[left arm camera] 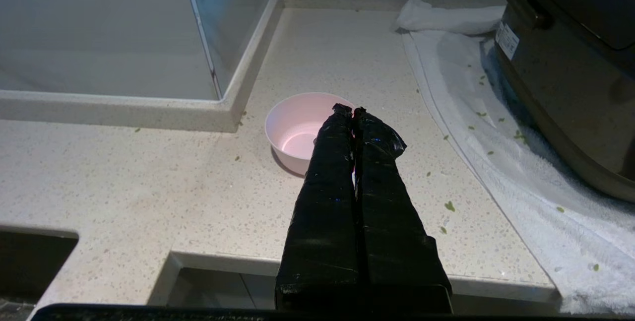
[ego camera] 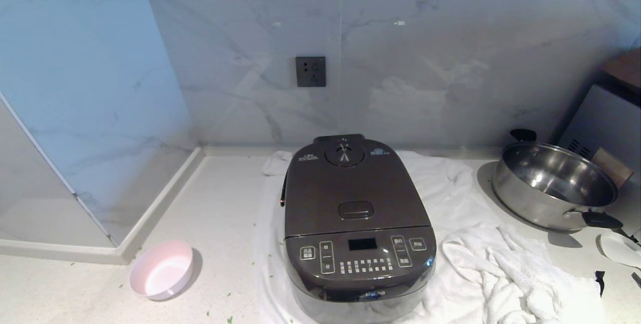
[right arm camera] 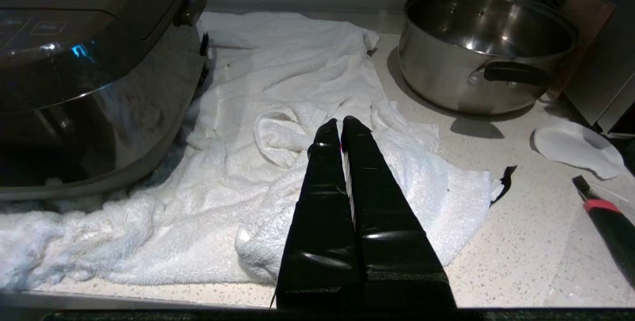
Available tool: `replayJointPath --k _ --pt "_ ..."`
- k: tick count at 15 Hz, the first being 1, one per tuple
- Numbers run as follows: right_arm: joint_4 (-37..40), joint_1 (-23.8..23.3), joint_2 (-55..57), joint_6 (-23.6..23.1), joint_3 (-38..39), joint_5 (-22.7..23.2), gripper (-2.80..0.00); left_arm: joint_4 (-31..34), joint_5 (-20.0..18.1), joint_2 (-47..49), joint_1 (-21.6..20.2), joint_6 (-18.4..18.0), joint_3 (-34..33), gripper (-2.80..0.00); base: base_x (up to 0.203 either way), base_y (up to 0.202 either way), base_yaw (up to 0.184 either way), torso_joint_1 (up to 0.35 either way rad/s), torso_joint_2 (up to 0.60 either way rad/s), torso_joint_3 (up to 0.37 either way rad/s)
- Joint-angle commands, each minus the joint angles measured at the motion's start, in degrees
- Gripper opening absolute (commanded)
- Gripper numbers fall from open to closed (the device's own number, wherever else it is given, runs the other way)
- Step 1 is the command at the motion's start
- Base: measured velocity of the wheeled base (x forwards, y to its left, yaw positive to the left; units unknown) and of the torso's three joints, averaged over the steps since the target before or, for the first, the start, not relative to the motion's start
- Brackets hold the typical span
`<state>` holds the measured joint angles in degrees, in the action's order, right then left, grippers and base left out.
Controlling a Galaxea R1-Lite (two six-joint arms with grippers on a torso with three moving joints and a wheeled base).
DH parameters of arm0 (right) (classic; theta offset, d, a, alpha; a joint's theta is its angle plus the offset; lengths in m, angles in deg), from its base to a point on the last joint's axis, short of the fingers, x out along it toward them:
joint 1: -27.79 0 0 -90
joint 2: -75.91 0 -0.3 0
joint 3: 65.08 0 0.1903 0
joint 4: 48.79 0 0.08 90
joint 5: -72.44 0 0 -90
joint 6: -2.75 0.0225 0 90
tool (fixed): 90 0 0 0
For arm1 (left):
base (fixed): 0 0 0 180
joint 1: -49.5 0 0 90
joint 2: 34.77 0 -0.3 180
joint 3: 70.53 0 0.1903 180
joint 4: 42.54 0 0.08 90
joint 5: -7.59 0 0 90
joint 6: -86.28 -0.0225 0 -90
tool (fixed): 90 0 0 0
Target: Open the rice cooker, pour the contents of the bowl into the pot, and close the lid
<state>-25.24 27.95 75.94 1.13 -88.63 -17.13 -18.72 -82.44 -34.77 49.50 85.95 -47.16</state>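
The rice cooker (ego camera: 358,229) sits on a white towel (ego camera: 481,264) at the middle of the counter with its lid (ego camera: 350,189) down, so the task looks complete (stray green bits dot the counter). The steel pot (ego camera: 553,186) to its right and the pink bowl (ego camera: 161,270) to its left both look empty. The left gripper (left arm camera: 349,110) above the bowl and the right gripper (right arm camera: 342,121) above the towel each hold nothing, fingers pressed together.

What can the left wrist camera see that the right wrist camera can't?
Only the left wrist view shows the pink bowl, empty, with green bits scattered around it, and the left gripper, fingers shut. Only the right wrist view shows the steel pot, a white scoop, and the right gripper, fingers shut. Both show the rice cooker standing on the white towel, and the speckled counter.
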Motion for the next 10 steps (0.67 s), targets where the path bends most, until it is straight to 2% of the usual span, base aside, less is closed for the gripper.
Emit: replayJointPath --k 1,10 --pt "0.0 0.0 0.1 0.6 0.0 -0.3 -2.80 0.0 0.0 0.0 0.0 0.0 -0.1 -2.80 0.000 0.000 0.000 0.000 0.00 0.000" --pt "0.6 0.0 0.1 0.3 -0.2 -0.3 -2.80 0.0 0.0 0.0 0.0 0.0 -0.1 -2.80 0.000 0.000 0.000 0.000 0.00 0.000"
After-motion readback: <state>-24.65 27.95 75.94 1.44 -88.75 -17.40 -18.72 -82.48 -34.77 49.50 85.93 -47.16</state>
